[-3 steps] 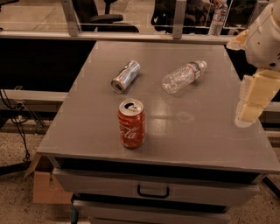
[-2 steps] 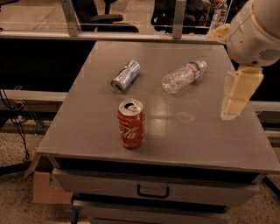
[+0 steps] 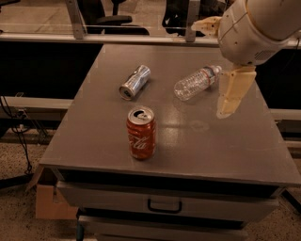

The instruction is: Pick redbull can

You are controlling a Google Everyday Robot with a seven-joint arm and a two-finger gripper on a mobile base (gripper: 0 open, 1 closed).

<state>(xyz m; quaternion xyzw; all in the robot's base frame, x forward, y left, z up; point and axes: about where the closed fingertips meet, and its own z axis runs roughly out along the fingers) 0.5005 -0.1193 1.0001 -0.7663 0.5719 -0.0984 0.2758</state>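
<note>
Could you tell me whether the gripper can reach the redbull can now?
Probably, from above: the gripper hangs right of the lying bottle, the only thing between it and the redbull can.

arm [image 3: 277,14] shell is smooth off-white plastic. It ends in a big rounded housing [image 3: 249,35], almost ball-shaped, with a thin dark seam curving across the front. gripper [image 3: 233,92] is in the upper right of the view, below that housing. It's cream to pale yellow, a warmer shade than the shell: a flat tapered wedge with a blunt tip. A small cream tab [image 3: 207,24] in the same shade sticks out at the housing's left edge.
</note>
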